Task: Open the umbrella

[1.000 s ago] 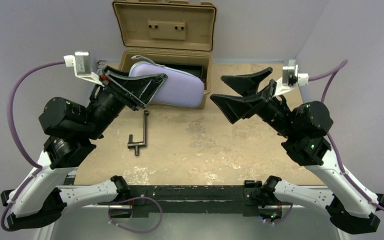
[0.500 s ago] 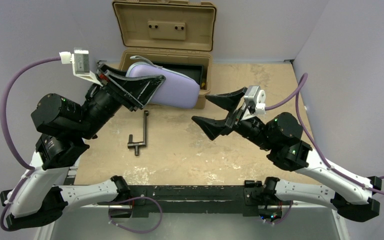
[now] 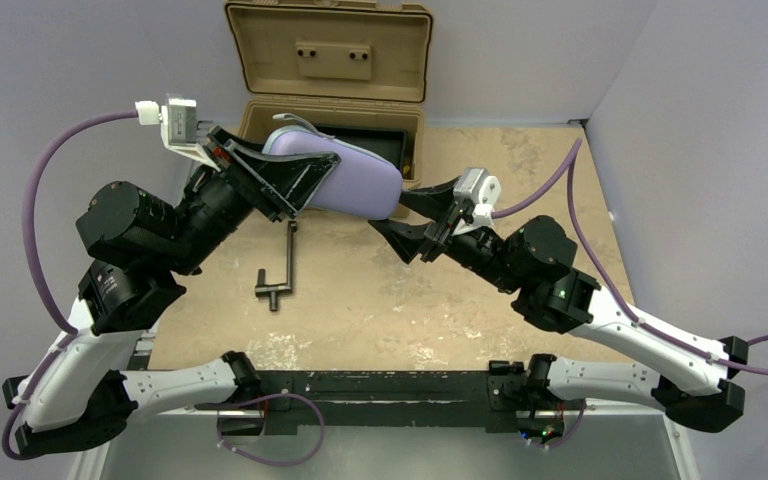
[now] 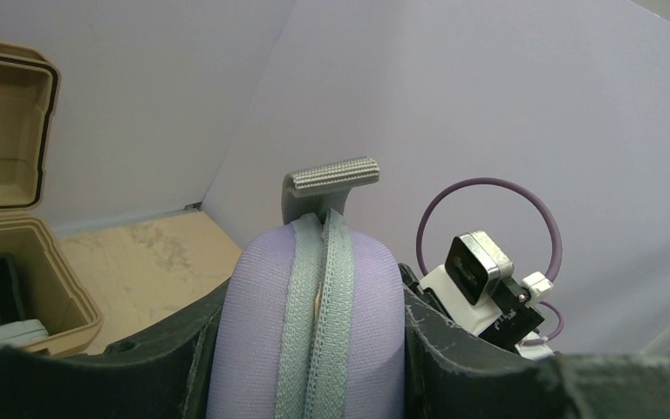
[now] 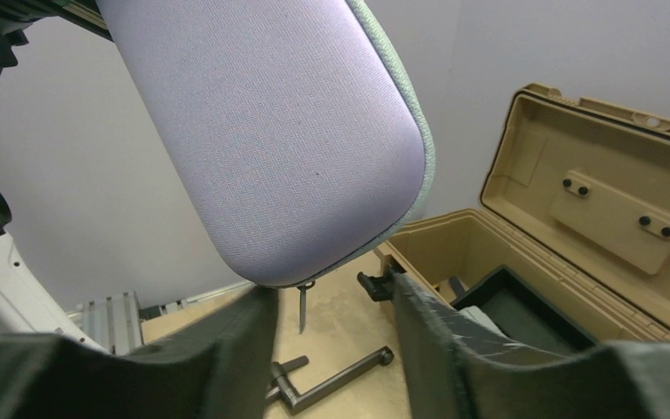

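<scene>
The umbrella is out of view. My left gripper (image 3: 295, 172) is shut on the lavender-grey hard case (image 3: 345, 180) and holds it above the table in front of the toolbox. In the left wrist view the case (image 4: 314, 323) fills the gap between my fingers, its grey zip seam and pull strap (image 4: 331, 177) pointing up. My right gripper (image 3: 415, 215) is open, its jaws just at the case's right end. In the right wrist view the case (image 5: 279, 131) hangs above my open fingers, with a small zip pull (image 5: 302, 305) dangling below it.
The tan toolbox (image 3: 330, 80) stands open at the back, lid up, with a black tray inside (image 5: 523, 310). A dark metal crank-shaped tool (image 3: 280, 265) lies on the table left of centre; it also shows in the right wrist view (image 5: 331, 380). Grey walls close both sides.
My right gripper has moved a little left and down toward the case's right end. My left gripper has turned the case slightly.
</scene>
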You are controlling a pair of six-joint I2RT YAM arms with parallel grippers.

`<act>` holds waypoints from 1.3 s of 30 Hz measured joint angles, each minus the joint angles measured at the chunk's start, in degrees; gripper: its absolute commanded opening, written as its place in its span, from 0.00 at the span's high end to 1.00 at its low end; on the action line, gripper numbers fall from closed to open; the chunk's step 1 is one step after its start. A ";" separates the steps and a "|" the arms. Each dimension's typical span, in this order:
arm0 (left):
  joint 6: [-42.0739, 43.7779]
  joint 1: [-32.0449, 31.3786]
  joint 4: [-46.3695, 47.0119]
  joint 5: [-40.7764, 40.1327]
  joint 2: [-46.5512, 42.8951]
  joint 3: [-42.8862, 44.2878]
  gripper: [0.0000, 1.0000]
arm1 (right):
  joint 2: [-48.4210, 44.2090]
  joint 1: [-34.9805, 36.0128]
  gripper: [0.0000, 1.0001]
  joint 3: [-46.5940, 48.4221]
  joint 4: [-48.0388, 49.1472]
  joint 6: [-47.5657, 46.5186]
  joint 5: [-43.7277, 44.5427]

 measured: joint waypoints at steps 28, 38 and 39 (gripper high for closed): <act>1.07 0.04 -6.91 1.60 1.18 5.66 1.00 | 0.90 2.34 1.00 2.38 -1.42 -2.58 2.86; 1.57 0.07 -15.30 4.85 1.97 10.14 1.00 | 0.79 2.97 1.00 2.60 -2.14 -6.03 5.22; 1.60 0.07 -16.09 5.22 2.19 10.73 1.00 | 0.79 3.08 1.00 2.78 -2.40 -6.25 5.22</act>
